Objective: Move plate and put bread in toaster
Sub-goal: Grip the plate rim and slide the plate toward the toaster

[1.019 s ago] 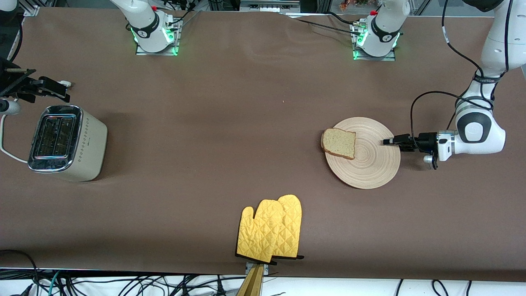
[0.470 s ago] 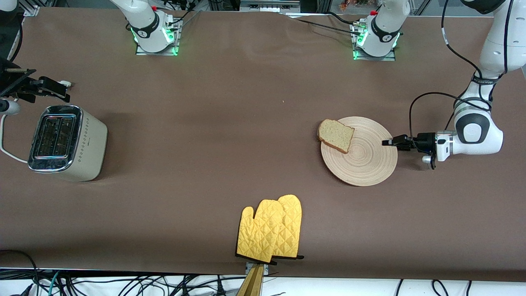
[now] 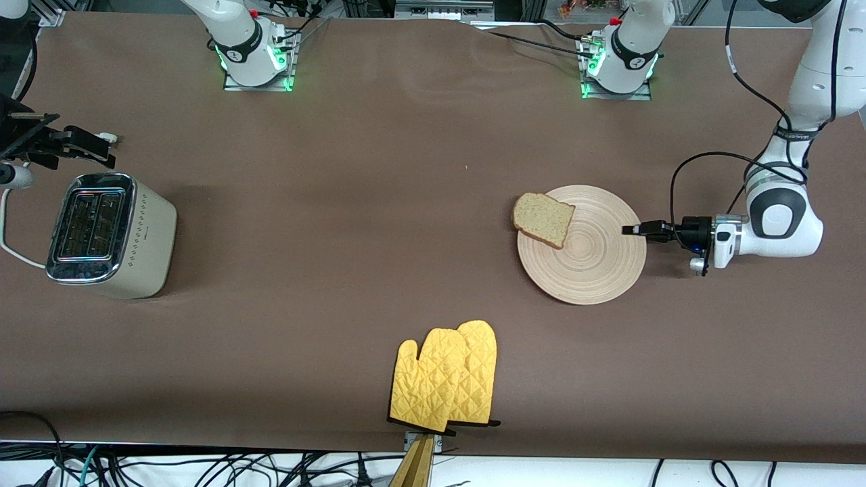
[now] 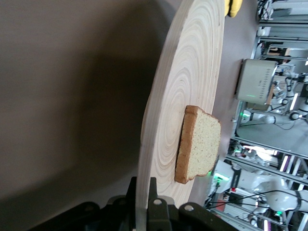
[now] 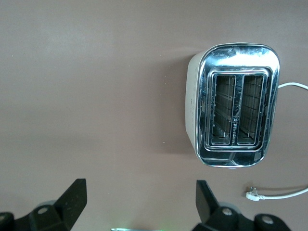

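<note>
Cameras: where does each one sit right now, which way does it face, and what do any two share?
Front view: high across the table, facing both bases; shows both arms, plate, bread, toaster, yellow mitts.
Left wrist view: low at the plate's rim, which the left gripper clamps; looks across bread toward toaster.
Right wrist view: above the toaster, looking down; open right gripper fingers show.
All share the toaster.

Even overhead light, soft shadows, glare on toaster (image 5: pixel 234 106) chrome, perhaps slight blur.

table (image 3: pixel 379 223) — brown cloth cover | front edge — tangled cables (image 3: pixel 203 470) on pale floor | light — even
</note>
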### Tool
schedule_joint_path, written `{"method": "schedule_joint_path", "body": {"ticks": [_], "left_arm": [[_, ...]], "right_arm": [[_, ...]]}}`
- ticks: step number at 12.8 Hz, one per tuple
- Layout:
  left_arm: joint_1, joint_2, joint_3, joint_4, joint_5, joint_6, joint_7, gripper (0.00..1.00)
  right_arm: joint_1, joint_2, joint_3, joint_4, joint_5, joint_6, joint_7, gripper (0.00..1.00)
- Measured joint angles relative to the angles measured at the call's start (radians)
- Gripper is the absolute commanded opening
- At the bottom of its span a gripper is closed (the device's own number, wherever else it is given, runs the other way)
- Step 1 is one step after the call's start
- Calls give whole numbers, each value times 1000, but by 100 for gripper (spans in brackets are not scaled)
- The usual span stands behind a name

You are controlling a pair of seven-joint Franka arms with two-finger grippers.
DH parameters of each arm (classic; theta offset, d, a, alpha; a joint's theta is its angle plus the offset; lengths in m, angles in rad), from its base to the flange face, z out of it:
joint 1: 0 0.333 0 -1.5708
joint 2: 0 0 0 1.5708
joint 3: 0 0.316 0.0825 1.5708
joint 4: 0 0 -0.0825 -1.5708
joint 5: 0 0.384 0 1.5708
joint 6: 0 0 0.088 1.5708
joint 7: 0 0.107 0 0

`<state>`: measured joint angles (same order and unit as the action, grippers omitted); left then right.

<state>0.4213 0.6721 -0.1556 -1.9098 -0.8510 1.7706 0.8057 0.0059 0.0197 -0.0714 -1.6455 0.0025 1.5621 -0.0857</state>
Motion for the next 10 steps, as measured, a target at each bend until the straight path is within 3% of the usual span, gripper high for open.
{"method": "schedule_joint_path", "body": {"ticks": [5,10], "left_arm": [[-56,0,-93,11,-151,-3,-67,0],[-342,-23,-95,26,-423,104,-163,0]], "right_arm": [[-1,0,-1,0,0,0,0,100],[-2,0,-4,1,0,0,0,100]]}}
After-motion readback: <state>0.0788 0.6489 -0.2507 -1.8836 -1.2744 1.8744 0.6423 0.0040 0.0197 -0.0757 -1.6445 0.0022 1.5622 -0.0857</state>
